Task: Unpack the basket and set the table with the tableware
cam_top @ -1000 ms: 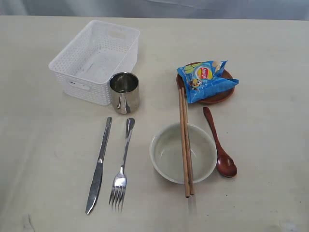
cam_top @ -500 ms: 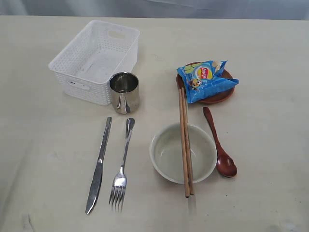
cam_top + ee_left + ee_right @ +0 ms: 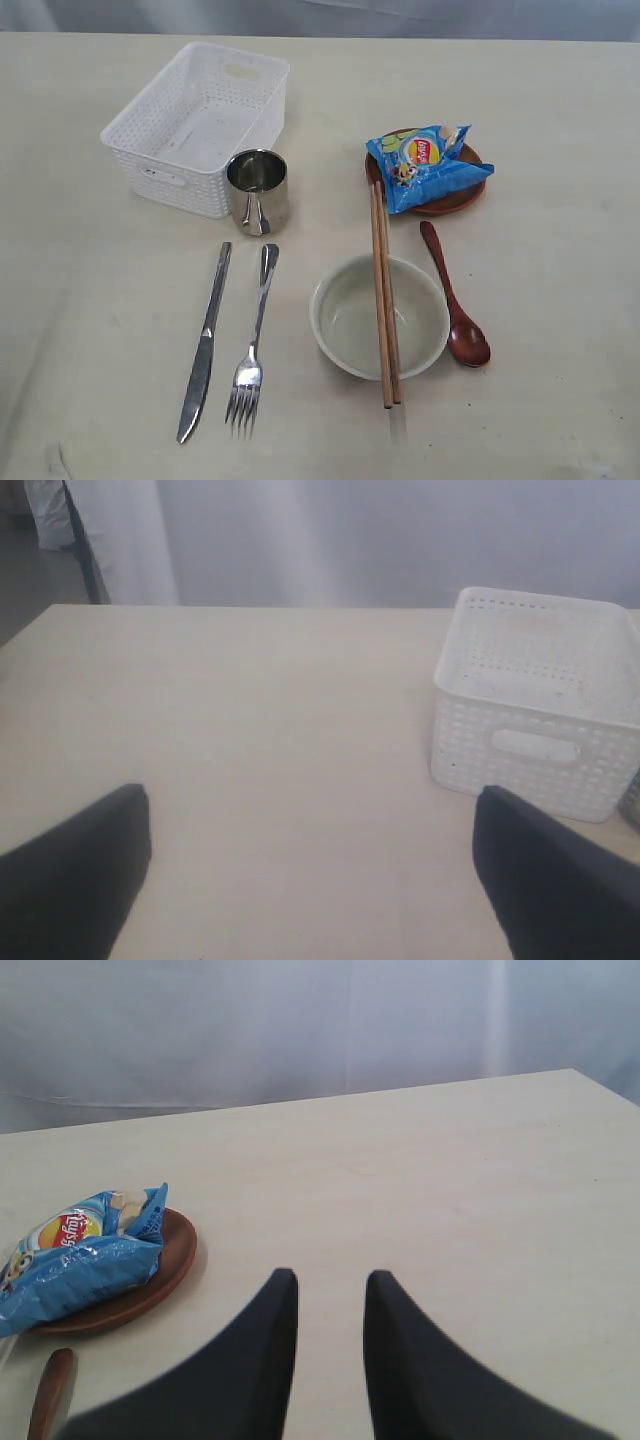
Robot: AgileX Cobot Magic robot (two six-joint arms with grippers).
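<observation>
The white basket (image 3: pixel 170 180) stands empty at the back left of the table (image 3: pixel 100 300). Against its front corner stands the steel cup (image 3: pixel 258 190). Knife (image 3: pixel 205 345) and fork (image 3: pixel 255 335) lie side by side in front of it. Wooden chopsticks (image 3: pixel 382 290) rest across the cream bowl (image 3: pixel 345 320), with the dark red spoon (image 3: pixel 455 300) to its right. The reddish-brown plate (image 3: pixel 445 205) lies under a blue chip bag (image 3: pixel 428 165). No arm shows in the exterior view. My left gripper (image 3: pixel 310 792) is wide open over bare table near the basket (image 3: pixel 530 750). My right gripper (image 3: pixel 331 1276) stands narrowly open and empty beside the plate (image 3: pixel 175 1260).
The chip bag (image 3: pixel 75 1255) covers most of the plate. The spoon's handle end (image 3: pixel 50 1390) shows near the right gripper. Pale curtains hang beyond the table's far edge.
</observation>
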